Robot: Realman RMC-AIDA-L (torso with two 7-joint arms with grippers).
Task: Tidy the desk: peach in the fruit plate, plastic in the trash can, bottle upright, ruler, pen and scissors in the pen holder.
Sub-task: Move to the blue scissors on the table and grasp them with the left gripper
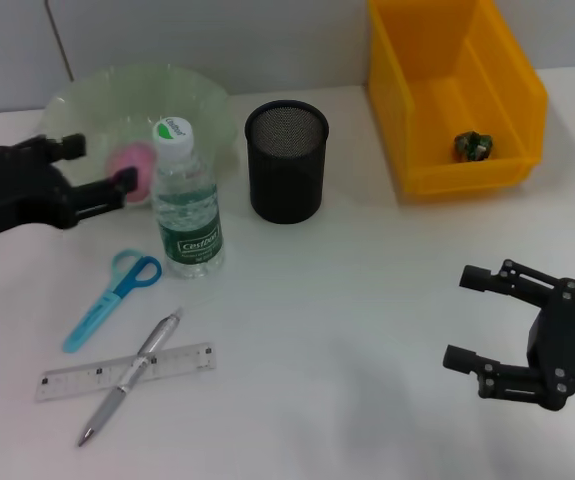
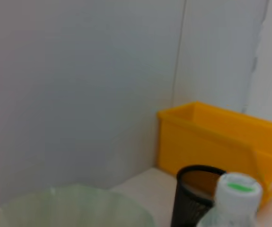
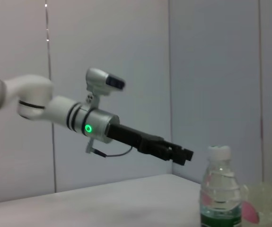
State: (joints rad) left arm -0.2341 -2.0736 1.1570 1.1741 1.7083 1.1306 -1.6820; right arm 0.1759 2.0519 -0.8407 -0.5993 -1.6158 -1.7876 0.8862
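A pink peach (image 1: 137,160) lies in the pale green fruit plate (image 1: 202,100) at the back left. My left gripper (image 1: 99,165) hangs open at the plate's left side, its fingertips just short of the peach. The water bottle (image 1: 189,205) stands upright in front of the plate, beside the black mesh pen holder (image 1: 286,160). Blue scissors (image 1: 112,298), a silver pen (image 1: 132,375) and a clear ruler (image 1: 182,360) lie on the table at the front left, the pen crossing the ruler. A crumpled plastic piece (image 1: 473,146) sits in the yellow trash can (image 1: 522,95). My right gripper (image 1: 464,318) hovers open at the front right, holding nothing.
The left wrist view shows the plate's rim (image 2: 74,205), the pen holder (image 2: 195,196), the bottle cap (image 2: 240,189) and the yellow bin (image 2: 221,142) against a grey wall. From the right wrist, the left arm (image 3: 102,125) reaches toward the bottle (image 3: 219,189).
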